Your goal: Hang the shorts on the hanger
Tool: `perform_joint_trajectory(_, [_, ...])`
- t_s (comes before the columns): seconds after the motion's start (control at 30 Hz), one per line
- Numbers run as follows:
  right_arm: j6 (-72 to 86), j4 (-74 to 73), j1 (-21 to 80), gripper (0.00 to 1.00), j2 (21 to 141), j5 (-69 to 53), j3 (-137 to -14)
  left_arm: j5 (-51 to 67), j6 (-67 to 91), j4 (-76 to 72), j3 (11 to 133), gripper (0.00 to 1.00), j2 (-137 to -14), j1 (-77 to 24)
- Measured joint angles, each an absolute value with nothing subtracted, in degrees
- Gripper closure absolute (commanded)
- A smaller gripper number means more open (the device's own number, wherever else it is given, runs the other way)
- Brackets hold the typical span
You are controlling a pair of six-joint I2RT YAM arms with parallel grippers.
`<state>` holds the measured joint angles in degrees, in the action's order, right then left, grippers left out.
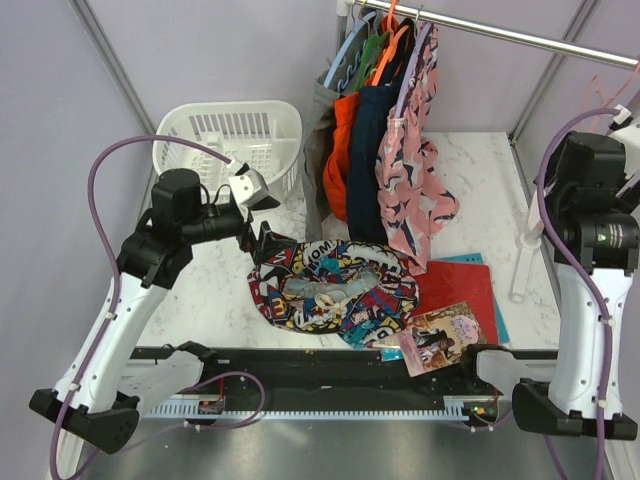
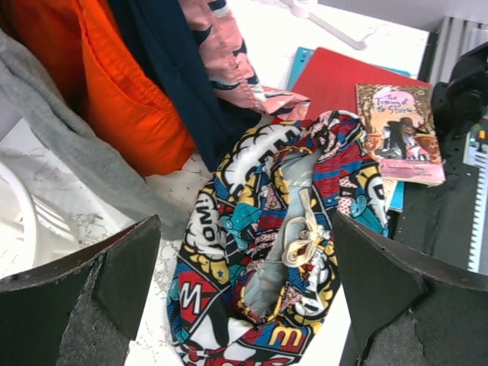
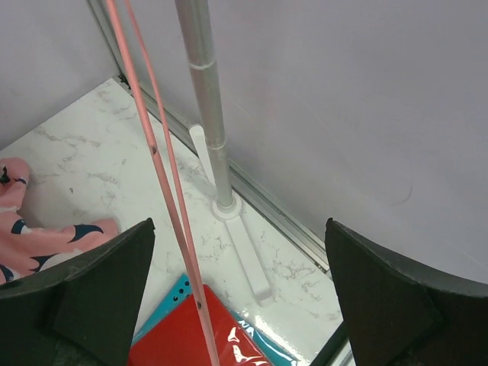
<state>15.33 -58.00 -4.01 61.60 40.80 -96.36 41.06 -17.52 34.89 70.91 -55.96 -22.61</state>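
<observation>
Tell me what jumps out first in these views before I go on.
The comic-print shorts lie bunched near the front of the table, with the open left tool aimed at them. Behind them, a row of clothes hangs from the rail, orange, navy and pink, and a white basket sits back left.

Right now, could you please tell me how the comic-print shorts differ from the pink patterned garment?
The shorts lie crumpled on the table; the pink garment hangs from the rail. The shorts carry a comic print in blue, red and yellow; the pink garment has dark blue marks on pink. The shorts show a drawstring at an open waistband; the pink garment shows none. Both are soft printed cloth.
</observation>
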Motion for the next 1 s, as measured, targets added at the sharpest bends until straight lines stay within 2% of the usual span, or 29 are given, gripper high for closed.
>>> perform_joint_trajectory(0.2, [18.5, -57.8, -4.4, 0.05, 67.1, 41.1, -96.6, 43.1, -16.9, 34.9, 73.3, 0.01, -56.7, -22.6])
perform_joint_trajectory(0.3, [20.1, -57.9, -4.8, 0.24, 68.8, 39.2, -94.5, 43.7, -16.9, 34.6, 74.1, 0.01, -56.6, -22.6])
perform_joint_trajectory(0.33, [20.3, -57.9, -4.9, 0.36, 69.0, 38.6, -93.6, 43.8, -16.9, 34.5, 74.3, 0.01, -56.5, -22.6])
perform_joint_trajectory(0.4, [21.0, -57.8, -5.1, 0.48, 69.4, 36.9, -91.7, 44.0, -16.9, 34.5, 74.3, 0.01, -56.4, -22.6])
perform_joint_trajectory(0.43, [21.1, -57.6, -5.1, 0.63, 69.4, 36.2, -91.0, 44.0, -16.9, 34.5, 74.3, 0.0, -56.4, -22.6])
perform_joint_trajectory(0.5, [21.6, -57.1, -5.1, 0.79, 69.4, 35.1, -89.6, 44.0, -16.9, 34.5, 74.3, 0.01, -56.4, -22.6])
perform_joint_trajectory(0.53, [21.8, -56.8, -5.1, 0.91, 69.3, 34.4, -89.1, 44.0, -16.9, 34.5, 74.3, 0.01, -56.4, -22.6])
perform_joint_trajectory(0.57, [21.6, -56.3, -5.1, 0.97, 69.2, 34.1, -88.7, 44.0, -16.9, 34.5, 74.3, 0.0, -56.4, -22.6])
perform_joint_trajectory(0.6, [21.6, -55.8, -5.1, 1.0, 69.0, 33.6, -88.4, 44.0, -16.9, 34.5, 74.3, 0.01, -56.4, -22.6])
perform_joint_trajectory(1.0, [14.6, -43.9, -5.1, 1.0, 61.6, 27.3, -86.0, 43.9, -16.9, 34.5, 74.3, 0.01, -56.7, -22.6])
